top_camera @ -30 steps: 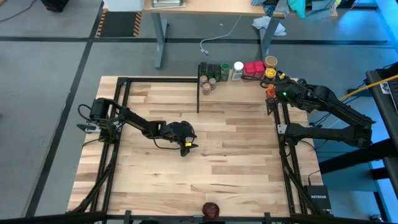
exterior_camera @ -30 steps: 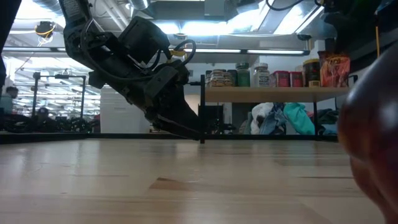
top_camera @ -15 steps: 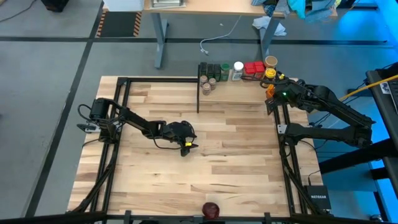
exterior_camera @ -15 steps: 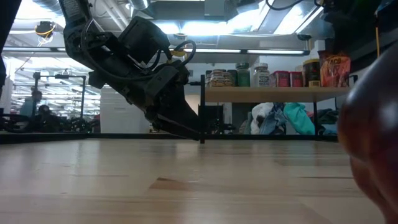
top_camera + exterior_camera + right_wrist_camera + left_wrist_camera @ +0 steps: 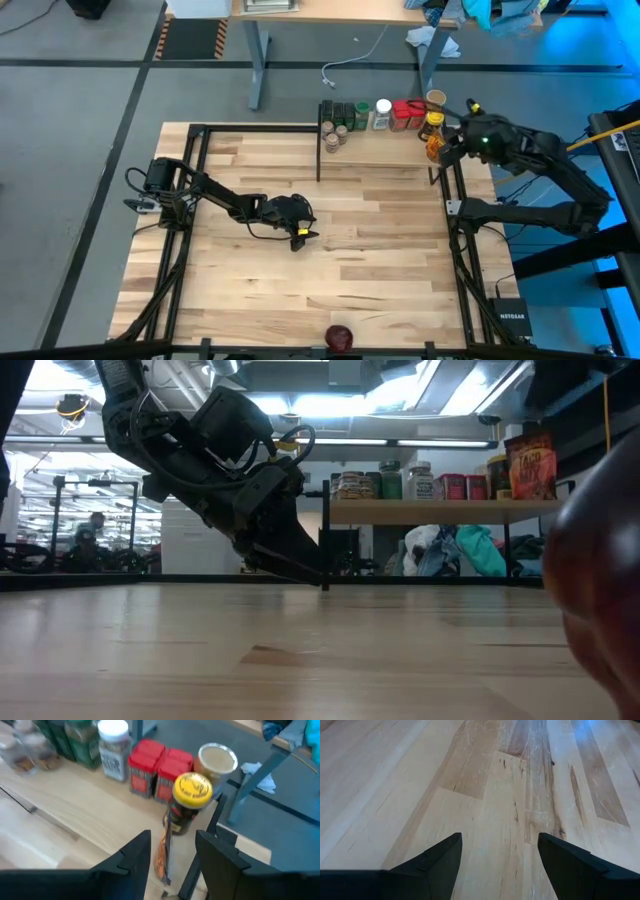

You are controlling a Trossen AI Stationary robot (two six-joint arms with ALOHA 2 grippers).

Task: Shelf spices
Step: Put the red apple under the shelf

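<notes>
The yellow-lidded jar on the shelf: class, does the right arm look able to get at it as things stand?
Probably yes. The right gripper hangs just above the shelf with its fingers parted, facing the yellow-lidded jar. Only the flat orange packet leans against the jar on the gripper's side; the red boxes stand behind.

Light-wood shelf (image 5: 380, 146) with a back row of spices (image 5: 383, 112), above a plank tabletop (image 5: 350, 250).

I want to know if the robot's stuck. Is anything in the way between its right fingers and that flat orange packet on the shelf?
Nothing visible. The right gripper hangs above the orange packet, its open fingers pointing toward it.
</notes>
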